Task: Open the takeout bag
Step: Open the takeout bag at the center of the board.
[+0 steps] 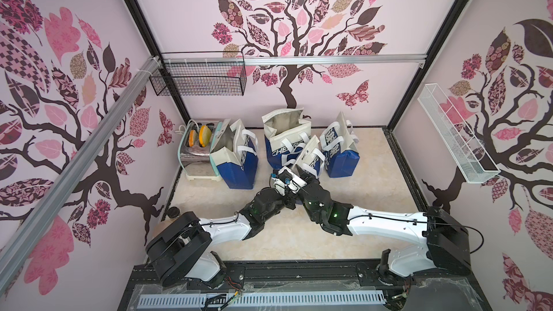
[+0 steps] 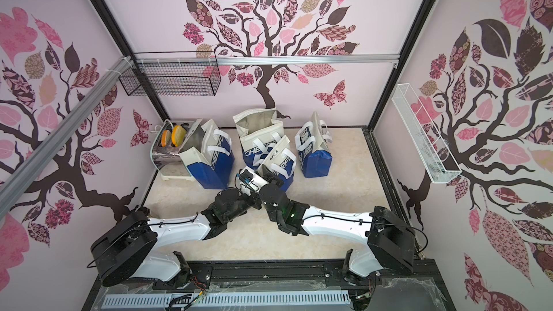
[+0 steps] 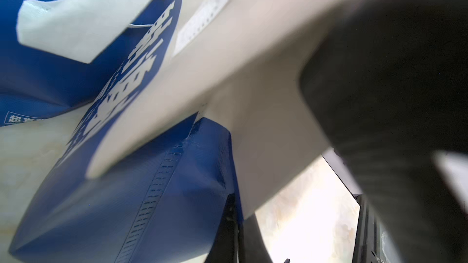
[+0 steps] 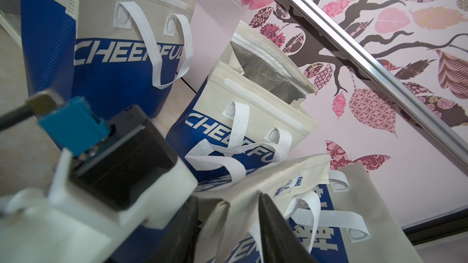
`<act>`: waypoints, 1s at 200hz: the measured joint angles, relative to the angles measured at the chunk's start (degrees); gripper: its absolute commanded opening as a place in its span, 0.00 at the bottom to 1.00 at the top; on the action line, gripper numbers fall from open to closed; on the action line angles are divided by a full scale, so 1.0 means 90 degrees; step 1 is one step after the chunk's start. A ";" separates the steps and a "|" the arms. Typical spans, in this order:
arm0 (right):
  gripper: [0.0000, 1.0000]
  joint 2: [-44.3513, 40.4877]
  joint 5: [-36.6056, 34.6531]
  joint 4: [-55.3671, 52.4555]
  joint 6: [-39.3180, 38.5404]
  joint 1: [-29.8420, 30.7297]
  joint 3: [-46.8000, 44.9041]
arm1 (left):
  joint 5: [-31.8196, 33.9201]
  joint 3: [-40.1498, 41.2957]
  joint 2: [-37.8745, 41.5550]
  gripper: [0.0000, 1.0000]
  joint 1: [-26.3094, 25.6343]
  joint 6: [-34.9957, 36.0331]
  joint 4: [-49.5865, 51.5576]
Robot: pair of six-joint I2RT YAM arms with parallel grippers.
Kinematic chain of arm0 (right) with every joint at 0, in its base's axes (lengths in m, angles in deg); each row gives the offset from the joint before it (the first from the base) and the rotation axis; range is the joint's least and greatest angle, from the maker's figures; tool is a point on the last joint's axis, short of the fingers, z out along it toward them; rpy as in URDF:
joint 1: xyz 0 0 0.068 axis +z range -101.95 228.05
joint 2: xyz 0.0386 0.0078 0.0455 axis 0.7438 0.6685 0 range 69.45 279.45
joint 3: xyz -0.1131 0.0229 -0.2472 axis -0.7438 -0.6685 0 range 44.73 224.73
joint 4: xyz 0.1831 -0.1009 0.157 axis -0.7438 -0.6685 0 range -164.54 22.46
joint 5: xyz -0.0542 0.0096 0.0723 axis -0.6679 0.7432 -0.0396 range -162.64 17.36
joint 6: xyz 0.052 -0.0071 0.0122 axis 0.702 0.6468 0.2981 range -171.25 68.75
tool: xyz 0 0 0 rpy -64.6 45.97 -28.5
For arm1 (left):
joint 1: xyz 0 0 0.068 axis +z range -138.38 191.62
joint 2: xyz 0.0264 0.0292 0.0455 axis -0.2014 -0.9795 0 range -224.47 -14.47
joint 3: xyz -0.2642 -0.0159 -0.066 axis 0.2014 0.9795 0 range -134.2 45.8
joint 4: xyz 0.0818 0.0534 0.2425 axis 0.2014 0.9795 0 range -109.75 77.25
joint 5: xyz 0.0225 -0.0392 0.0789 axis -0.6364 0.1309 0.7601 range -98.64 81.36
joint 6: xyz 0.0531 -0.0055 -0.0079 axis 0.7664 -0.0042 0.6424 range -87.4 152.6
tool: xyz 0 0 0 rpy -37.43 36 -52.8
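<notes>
Front bag (image 1: 311, 157) is leaning mid-table (image 1: 374, 204), just ahead of three other bags, top not yet open. Left gripper (image 1: 294, 175) is pinching shut, seemingly on its beige top. Right gripper (image 4: 226, 203) is straddling the top edge; can't tell if it's clamping. Best pulling the sides apart slowly, watching for tipping.

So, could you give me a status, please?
Left gripper shut on flap of front takeout bag. Right gripper astride its rim, grip unclear. Open bag crowds behind.

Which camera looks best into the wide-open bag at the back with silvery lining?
In both top views the open bag is seen from above, its silver lining exposed. The right wrist view shows the bag side-on, lining partly visible. The left wrist view doesn't clearly show it.
</notes>
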 measured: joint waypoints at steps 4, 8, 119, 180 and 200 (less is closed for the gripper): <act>0.51 -0.0034 -0.0002 -0.0010 -0.0005 0.0000 -0.0027 | -0.0002 0.0000 0.0000 0.00 0.0000 0.0005 0.0007; 0.53 -0.0083 0.0022 -0.0027 0.0061 -0.0002 -0.0053 | -0.0002 0.0000 0.0000 0.00 0.0000 0.0010 0.0017; 0.61 -0.1406 0.0670 -0.0916 0.0668 -0.0007 -0.0554 | 0.0066 -0.0131 0.0024 0.00 0.0000 0.0049 0.0250; 0.60 -0.0884 0.0656 -0.0857 0.0634 -0.0007 -0.0457 | 0.0063 -0.0134 0.0182 0.00 0.0000 0.0051 0.0474; 0.61 -0.0714 0.0590 -0.0821 0.0576 -0.0007 -0.0372 | 0.0063 -0.0134 0.0231 0.00 0.0000 0.0053 0.0527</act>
